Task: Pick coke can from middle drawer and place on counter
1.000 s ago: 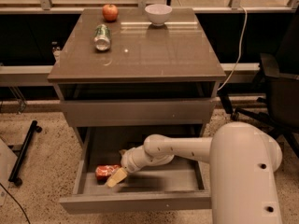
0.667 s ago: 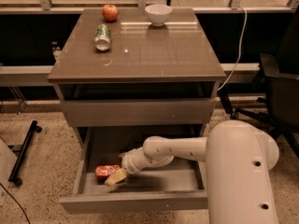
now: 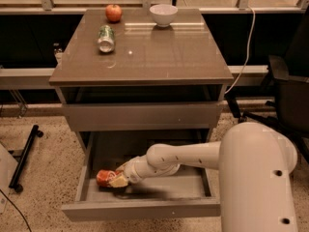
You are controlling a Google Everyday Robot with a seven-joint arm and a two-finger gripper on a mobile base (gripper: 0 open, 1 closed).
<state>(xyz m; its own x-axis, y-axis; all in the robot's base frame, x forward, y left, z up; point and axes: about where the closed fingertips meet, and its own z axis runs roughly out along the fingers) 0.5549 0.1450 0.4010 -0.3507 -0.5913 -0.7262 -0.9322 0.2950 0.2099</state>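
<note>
The coke can (image 3: 103, 177) lies on its side, red, at the front left of the open middle drawer (image 3: 145, 210). My white arm reaches down into the drawer from the right. My gripper (image 3: 118, 179) is at the can's right end, its pale fingertips (image 3: 118, 181) against the can. The counter (image 3: 159, 57) is the glossy grey-brown top above.
On the counter lie a green-and-silver can (image 3: 106, 37) on its side, a red apple (image 3: 114, 12) and a white bowl (image 3: 163, 14) at the back. The drawer above is closed. A black chair (image 3: 289, 95) stands at the right. A black stand (image 3: 24, 156) lies on the floor at left.
My arm's white body has shifted slightly right in the view. The gripper has stayed at the can in the drawer.
</note>
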